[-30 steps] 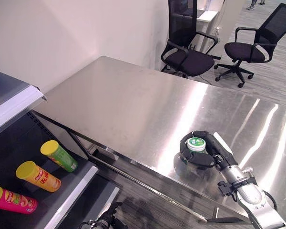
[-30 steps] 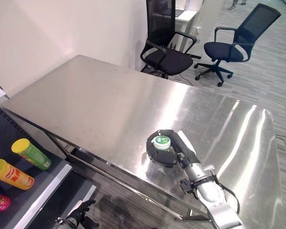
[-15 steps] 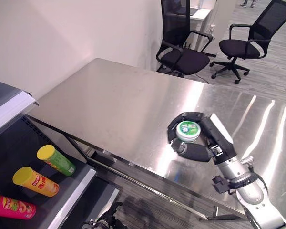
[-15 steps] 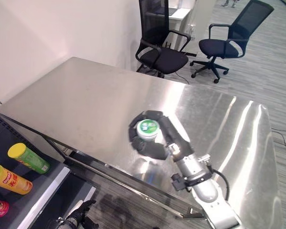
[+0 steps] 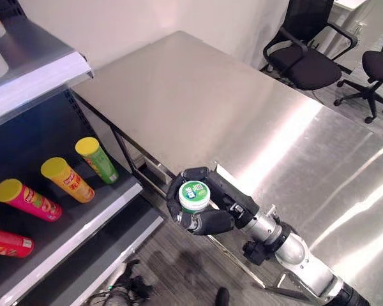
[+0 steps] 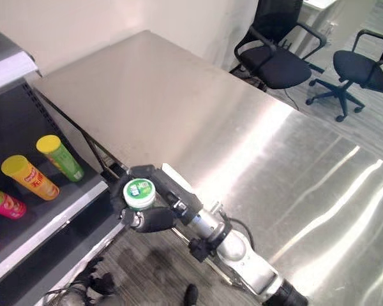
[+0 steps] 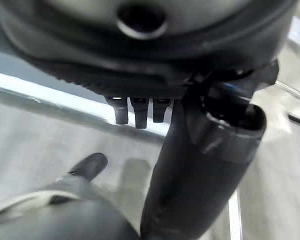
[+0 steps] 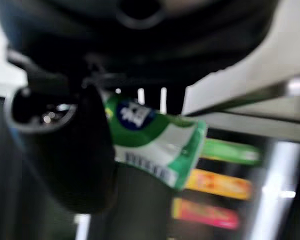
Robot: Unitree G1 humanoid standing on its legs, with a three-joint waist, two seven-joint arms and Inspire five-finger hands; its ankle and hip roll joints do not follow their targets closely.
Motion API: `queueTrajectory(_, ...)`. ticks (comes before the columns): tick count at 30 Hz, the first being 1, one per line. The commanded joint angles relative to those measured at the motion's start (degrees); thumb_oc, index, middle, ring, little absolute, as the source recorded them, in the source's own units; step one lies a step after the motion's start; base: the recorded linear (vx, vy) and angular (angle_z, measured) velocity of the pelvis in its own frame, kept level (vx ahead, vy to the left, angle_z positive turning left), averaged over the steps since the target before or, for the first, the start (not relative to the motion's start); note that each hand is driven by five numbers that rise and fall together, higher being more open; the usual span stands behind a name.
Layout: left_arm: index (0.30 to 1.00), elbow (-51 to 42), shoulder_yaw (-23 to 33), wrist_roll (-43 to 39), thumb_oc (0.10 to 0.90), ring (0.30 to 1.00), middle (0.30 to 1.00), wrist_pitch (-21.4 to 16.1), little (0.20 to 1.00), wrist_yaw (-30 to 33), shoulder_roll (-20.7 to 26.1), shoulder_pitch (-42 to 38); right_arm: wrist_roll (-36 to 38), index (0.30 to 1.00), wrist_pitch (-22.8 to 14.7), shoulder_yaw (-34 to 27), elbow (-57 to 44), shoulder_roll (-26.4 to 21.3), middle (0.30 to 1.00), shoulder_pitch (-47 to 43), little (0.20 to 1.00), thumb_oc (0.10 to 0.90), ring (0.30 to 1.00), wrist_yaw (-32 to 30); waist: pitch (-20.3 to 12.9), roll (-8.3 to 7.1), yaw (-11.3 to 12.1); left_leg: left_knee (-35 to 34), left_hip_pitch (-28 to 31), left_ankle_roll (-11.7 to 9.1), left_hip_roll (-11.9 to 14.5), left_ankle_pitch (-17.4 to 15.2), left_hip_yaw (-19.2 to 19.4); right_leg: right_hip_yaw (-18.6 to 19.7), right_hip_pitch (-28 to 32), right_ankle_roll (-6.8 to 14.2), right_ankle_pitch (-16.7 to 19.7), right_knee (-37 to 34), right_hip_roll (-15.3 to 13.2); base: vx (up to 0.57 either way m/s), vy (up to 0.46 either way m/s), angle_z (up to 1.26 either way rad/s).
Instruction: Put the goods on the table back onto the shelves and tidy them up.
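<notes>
We have the steel table across the upper right of the head views, and beside it on our left the dark shelf unit, its lower shelf standing just apart from the table's near corner. On that shelf stand four snack tubes side by side, three with a yellow cap in view: a green tube nearest the table, an orange tube next to it, and a pink tube third, with a red tube further out. All four stand upright.

Our right hand hangs past the table's front edge, over the gap between table and shelf. Its fingers and thumb are curled round a small green container with a white-rimmed lid facing up. The right wrist view shows the same container clamped against the thumb, with the tubes in a row beyond it.

What matters for the coming move is that the shelf lies to the left of the loaded hand and lower, so we judge the container must travel leftward and down. Our left hand shows in its wrist view, fingers straight and holding nothing.
</notes>
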Motion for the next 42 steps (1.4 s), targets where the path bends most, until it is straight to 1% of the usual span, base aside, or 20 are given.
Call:
queueTrajectory(1,0.900,-1.3,-6.6,4.9,0.800,0.900,0.900,-0.4,0.900,2.2,0.9,-1.8,-0.7,0.300,-5.2,-6.9,-5.0,3.5,0.300,2.5,0.300,0.400,0.300,-3.0,-5.3,0.91,-1.1,-4.3,4.9,-2.7,2.3,0.3,4.3,4.6,-1.8,6.0,2.5,0.1,-4.9,0.08,0.363,0.56)
queueTrajectory(4,0.900,-1.6,-8.9,6.1,0.800,0.900,0.900,-0.7,0.900,0.5,0.7,-3.0,-3.2,0.300,-4.3,-9.6,-4.8,4.4,0.300,5.0,0.300,0.400,0.300,-4.3,-5.3,1.33,-1.8,-4.7,3.3,-1.8,-1.6,-2.8,4.4,4.0,-1.6,7.7,6.1,-1.3,-9.2,0.02,0.391,1.05)
queueTrajectory(8,0.900,-3.1,-11.0,6.5,0.800,0.900,0.900,-1.1,0.900,0.5,2.7,-7.4,-7.7,0.300,-4.3,-9.8,-3.4,8.1,0.300,4.3,0.300,0.400,0.300,-6.7,-4.3,0.90,-3.0,-9.1,2.9,1.2,-9.0,-3.7,4.1,5.3,-5.7,9.0,16.0,-0.4,-14.4,-0.04,0.313,0.60)
queueTrajectory(9,0.900,-3.6,-11.3,6.4,0.800,0.900,0.900,-1.3,0.900,0.9,3.0,-8.1,-8.8,0.300,-4.4,-8.9,-3.0,8.8,0.300,3.4,0.300,0.400,0.300,-7.4,-4.0,0.98,-3.1,-10.8,3.4,1.9,-10.4,-3.5,4.5,4.7,-6.8,9.0,17.8,0.0,-15.1,-0.07,0.375,0.07)
queueTrajectory(11,0.900,-6.4,-11.5,6.2,0.800,0.900,0.900,-2.2,0.900,0.7,4.3,-7.0,-10.3,0.300,-4.8,-9.9,-4.5,8.6,0.300,3.4,0.300,0.400,0.300,-7.9,-2.9,1.59,-4.3,-12.1,3.3,3.2,-11.9,-3.8,4.7,8.5,-8.7,8.4,18.5,3.1,-13.3,-0.07,0.341,-0.11)
queueTrajectory(12,0.900,-8.5,-12.3,6.1,0.800,0.900,0.900,-2.8,0.900,-1.1,4.4,-5.7,-10.4,0.300,-4.6,-11.2,-5.4,7.9,0.300,4.9,0.300,0.400,0.300,-7.6,-1.7,3.15,-5.5,-12.1,3.4,4.4,-12.8,-4.1,3.7,17.0,-10.4,6.9,12.1,6.5,-6.1,-0.05,0.220,0.26)
queueTrajectory(13,0.900,-8.5,-12.3,6.1,0.800,0.900,0.900,-2.8,0.900,-1.1,4.5,-5.7,-10.4,0.300,-4.6,-11.2,-5.5,7.9,0.300,4.9,0.300,0.400,0.300,-7.6,-1.8,3.11,-5.3,-12.1,3.3,4.4,-12.8,-3.9,3.9,17.2,-10.8,6.8,12.1,6.7,-6.0,-0.07,0.308,0.40)
queueTrajectory(15,0.900,-8.9,-13.8,6.8,0.800,0.900,0.900,-3.2,0.900,-2.6,4.0,-4.5,-9.7,0.300,-5.4,-12.4,-7.0,7.5,0.300,7.1,0.300,0.400,0.300,-6.9,-1.2,4.68,-6.2,-12.1,2.9,5.2,-13.2,-3.6,3.0,21.4,-10.5,5.5,4.6,11.0,0.9,-0.05,0.200,0.24)
queueTrajectory(16,0.900,-9.8,-15.0,7.5,0.800,0.900,0.900,-3.6,0.900,-4.2,3.8,-3.5,-9.8,0.300,-5.8,-13.8,-7.3,7.0,0.300,9.5,0.300,0.400,0.300,-6.6,-1.0,5.38,-6.8,-12.1,2.9,5.9,-13.8,-3.6,1.0,25.0,-8.5,4.5,-1.9,13.8,7.1,-0.02,0.170,0.27)
queueTrajectory(17,0.900,-10.1,-15.3,7.9,0.800,0.900,0.900,-3.7,0.900,-4.9,3.6,-2.8,-10.5,0.300,-6.0,-14.4,-7.3,6.6,0.300,10.4,0.300,0.400,0.300,-6.5,-0.9,5.43,-7.0,-12.1,3.1,6.2,-14.1,-3.8,0.1,26.7,-8.1,4.2,-3.9,15.0,9.9,-0.01,0.086,0.55)
queueTrajectory(18,0.900,-10.1,-15.3,7.9,0.800,0.900,0.900,-3.7,0.900,-4.9,3.6,-2.8,-10.5,0.300,-6.0,-14.4,-7.3,6.6,0.300,10.4,0.300,0.400,0.300,-6.5,-1.0,5.50,-6.8,-12.1,2.9,6.1,-13.9,-3.6,0.3,26.9,-8.4,4.1,-3.6,15.0,10.1,-0.05,-0.006,0.65)
queueTrajectory(19,0.900,-9.9,-16.0,8.8,0.800,0.900,0.900,-3.9,0.900,-5.8,2.8,-2.3,-13.4,0.300,-6.9,-14.9,-8.1,6.2,0.300,11.0,0.300,0.400,0.300,-7.2,-1.0,4.78,-6.4,-12.1,2.9,6.9,-15.5,-4.6,-1.0,26.3,-6.5,2.0,-5.4,14.1,13.3,-0.07,-0.081,0.47)
queueTrajectory(22,0.900,-10.3,-16.7,10.1,0.800,0.900,0.900,-3.8,0.900,-5.1,3.3,-2.8,-15.5,0.300,-7.5,-15.3,-7.6,5.8,0.300,11.8,0.300,0.400,0.300,-8.6,-2.1,3.66,-6.3,-12.1,2.2,6.7,-16.1,-4.2,-2.5,28.5,-4.6,1.7,-4.5,10.5,15.9,-0.01,-0.131,0.55)
queueTrajectory(26,0.900,-11.6,-16.2,9.7,0.800,0.900,0.900,-4.2,0.900,-6.1,3.5,-1.5,-15.7,0.300,-7.3,-16.2,-7.5,5.1,0.300,14.3,0.300,0.400,0.300,-7.5,-3.7,2.41,-4.3,-12.1,2.0,6.2,-15.6,-3.0,-3.2,24.4,-1.8,1.3,-2.2,2.5,15.0,0.00,-0.161,0.31)
queueTrajectory(28,0.900,-10.6,-15.6,8.6,0.800,0.900,0.900,-4.0,0.900,-5.6,2.4,-0.7,-15.8,0.300,-7.2,-17.1,-5.9,4.8,0.300,15.4,0.300,0.400,0.300,-7.9,-3.5,2.70,-3.7,-12.1,-0.5,5.8,-15.7,-1.1,-4.9,21.0,-1.5,1.2,-1.9,0.5,13.9,-0.14,-0.053,0.95)
queueTrajectory(31,0.900,-11.1,-15.9,9.1,0.800,0.900,0.900,-4.2,0.900,-5.6,2.2,-0.1,-16.1,0.300,-6.6,-16.7,-3.5,5.2,0.300,15.5,0.300,0.400,0.300,-8.4,-3.9,3.86,-4.5,-12.1,0.0,5.1,-14.8,-1.8,-1.2,17.2,-1.9,1.8,-0.7,-0.2,11.6,-0.12,0.142,1.04)
queueTrajectory(33,0.900,-10.9,-15.6,9.3,0.800,0.900,0.900,-3.9,0.900,-5.0,2.1,0.2,-17.1,0.300,-5.7,-17.0,-2.3,5.3,0.300,15.1,0.300,0.400,0.300,-9.5,-3.7,4.12,-5.3,-10.5,2.3,4.0,-12.8,-2.8,3.3,14.9,-3.0,2.5,0.7,-0.7,8.8,-0.12,0.151,0.46)
queueTrajectory(37,0.900,-11.0,-15.8,9.8,0.800,0.900,0.900,-3.4,0.900,-4.9,2.1,0.3,-19.0,0.300,-4.5,-17.8,-0.9,5.7,0.300,15.2,0.300,0.400,0.300,-11.0,-3.9,4.65,-6.5,-7.6,4.5,2.2,-8.9,-3.4,5.7,12.3,-3.9,2.7,1.4,-1.2,5.7,-0.04,0.159,0.14)
queueTrajectory(39,0.900,-12.7,-17.5,11.5,0.800,0.900,0.900,-3.4,0.900,-5.6,3.2,0.5,-18.5,0.300,-4.5,-18.7,-1.2,5.9,0.300,16.4,0.300,0.400,0.300,-11.2,-3.9,5.83,-7.2,-5.8,5.5,0.2,-5.2,-1.4,5.0,10.6,-4.0,2.9,0.8,-0.7,3.5,0.03,0.289,0.38)
queueTrajectory(42,0.900,-14.7,-18.6,12.5,0.800,0.900,0.900,-3.6,0.900,-6.6,4.2,0.0,-17.4,0.300,-3.5,-18.8,-0.1,6.1,0.300,16.3,0.300,0.400,0.300,-10.8,-3.3,6.67,-7.7,-6.0,5.4,-0.5,-3.6,-0.7,3.3,10.4,-4.0,3.2,0.3,-0.1,2.1,0.03,0.370,0.35)
